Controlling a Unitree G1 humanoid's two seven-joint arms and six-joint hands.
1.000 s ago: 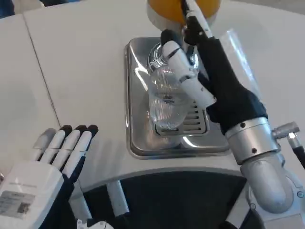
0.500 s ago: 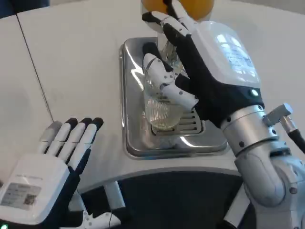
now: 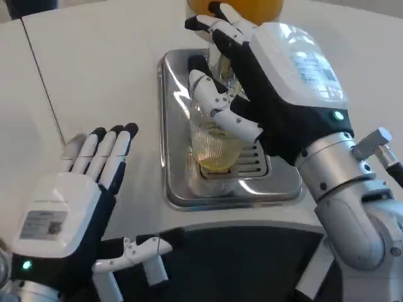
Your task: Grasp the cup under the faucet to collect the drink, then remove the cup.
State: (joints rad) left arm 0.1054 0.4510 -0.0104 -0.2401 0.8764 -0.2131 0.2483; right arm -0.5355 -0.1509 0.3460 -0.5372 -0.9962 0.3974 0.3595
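- White desk (image 3: 113,69) across the head view, with a dark seam running diagonally at upper left.
- Stainless drip tray (image 3: 179,189) set on the desk, slotted grille (image 3: 252,165) at its right part.
- Orange drink tank (image 3: 236,6) at the top edge, just behind the tray.
- Clear ribbed cup (image 3: 213,148) standing upright on the tray near the grille, below the tank; a little yellowish drink at its bottom.
- Right hand (image 3: 264,94) reaching in from the right, held high above the tray, not holding the cup: thumb overlapping the cup in the view, other fingers (image 3: 217,28) extended toward the tank.
- Faucet itself hidden behind the right hand; cannot tell its exact position.
- Left hand (image 3: 75,214) at lower left above the desk edge, well apart from the tray, holding nothing, fingers straight and side by side, thumb (image 3: 135,248) stuck out to the right.
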